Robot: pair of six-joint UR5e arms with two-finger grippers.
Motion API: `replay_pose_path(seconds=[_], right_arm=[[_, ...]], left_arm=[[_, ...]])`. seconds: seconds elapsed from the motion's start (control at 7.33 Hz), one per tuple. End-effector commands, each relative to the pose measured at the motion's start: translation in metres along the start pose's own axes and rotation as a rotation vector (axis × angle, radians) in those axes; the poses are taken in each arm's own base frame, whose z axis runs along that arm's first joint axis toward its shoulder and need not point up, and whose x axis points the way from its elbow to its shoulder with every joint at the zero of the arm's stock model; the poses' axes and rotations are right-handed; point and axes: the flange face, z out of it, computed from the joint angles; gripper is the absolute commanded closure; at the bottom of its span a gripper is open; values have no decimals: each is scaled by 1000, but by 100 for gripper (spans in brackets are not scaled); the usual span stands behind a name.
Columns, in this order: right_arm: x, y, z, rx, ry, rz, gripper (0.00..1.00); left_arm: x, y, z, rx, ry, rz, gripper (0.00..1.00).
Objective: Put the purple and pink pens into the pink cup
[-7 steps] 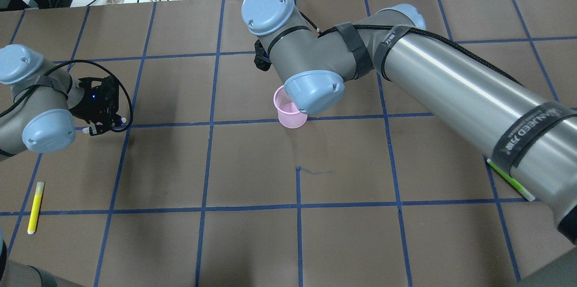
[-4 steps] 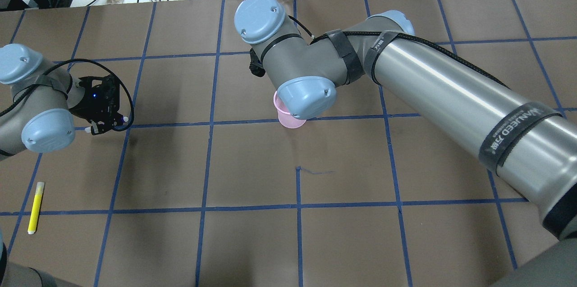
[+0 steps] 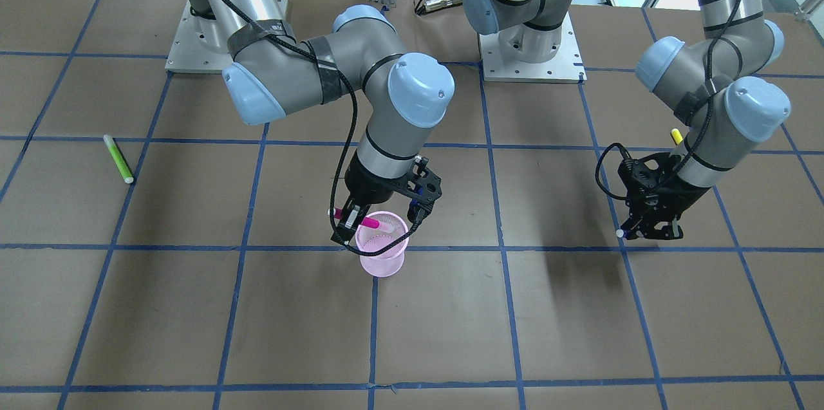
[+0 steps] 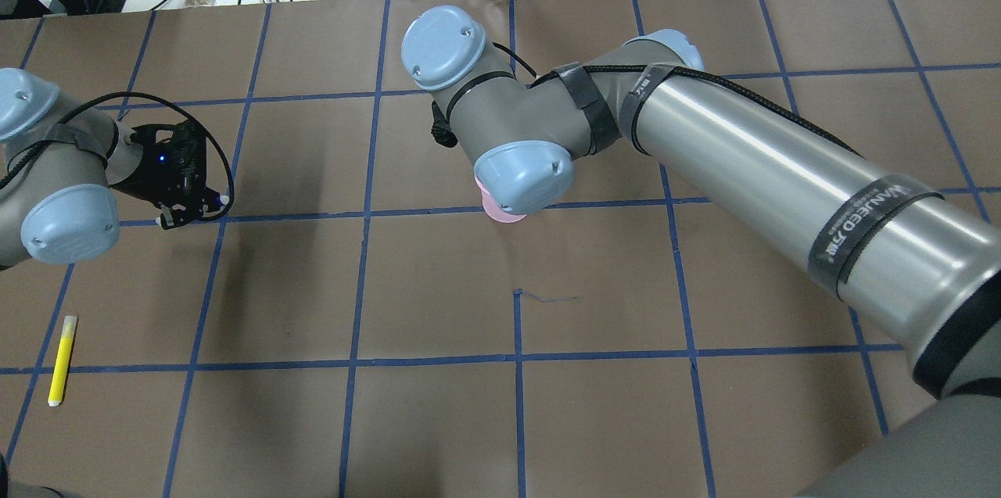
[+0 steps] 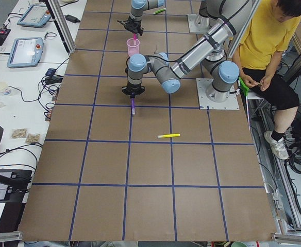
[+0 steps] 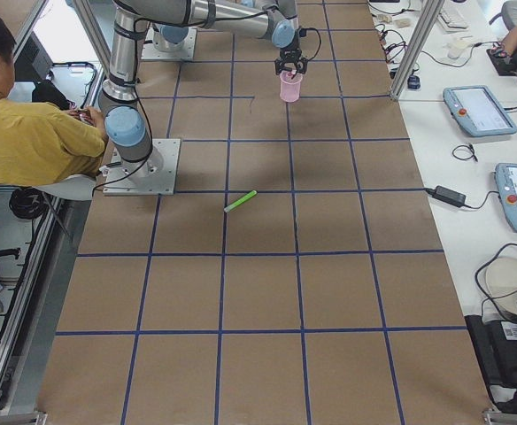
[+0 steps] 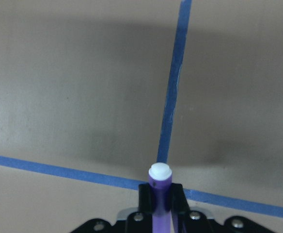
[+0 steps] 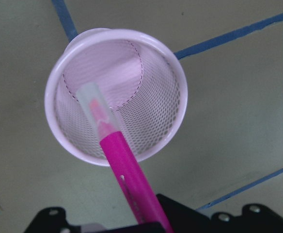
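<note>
The pink mesh cup [image 3: 382,254] stands upright near the table's middle. My right gripper [image 3: 378,222] hovers just above its rim, shut on the pink pen [image 3: 362,221]. In the right wrist view the pink pen [image 8: 128,171] slants down, its clear-capped tip inside the cup's [image 8: 180,99] opening. In the overhead view my right wrist hides all but an edge of the cup [image 4: 493,210]. My left gripper [image 4: 188,207] is far to the cup's left, above the table, shut on the purple pen [image 7: 160,196]. The purple pen's white tip [image 3: 619,233] points down and outward.
A yellow pen [image 4: 61,360] lies on the table near the robot's left side. A green pen [image 3: 118,158] lies on the robot's right side. Blue tape lines grid the brown table [image 4: 438,420]. Cables and boxes sit beyond its far edge. A person sits behind the robot [image 5: 266,46].
My right arm has swung left and over the cup, so its wrist hides more of it. My left gripper has shifted slightly with the purple pen.
</note>
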Motion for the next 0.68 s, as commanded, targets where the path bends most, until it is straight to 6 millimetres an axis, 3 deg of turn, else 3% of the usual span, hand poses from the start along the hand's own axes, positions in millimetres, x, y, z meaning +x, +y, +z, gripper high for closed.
replay_pose_path(seconds=[0.0, 0.27, 0.55], right_arm=[[-4, -5, 2, -16, 12, -12, 97], [-5, -5, 3, -16, 12, -2, 0], [-4, -5, -1, -6, 17, 3, 0]], left_arm=[[0, -3, -7, 15, -15, 0, 100], [1, -6, -10, 15, -19, 4, 100], [0, -8, -14, 23, -31, 6, 100]])
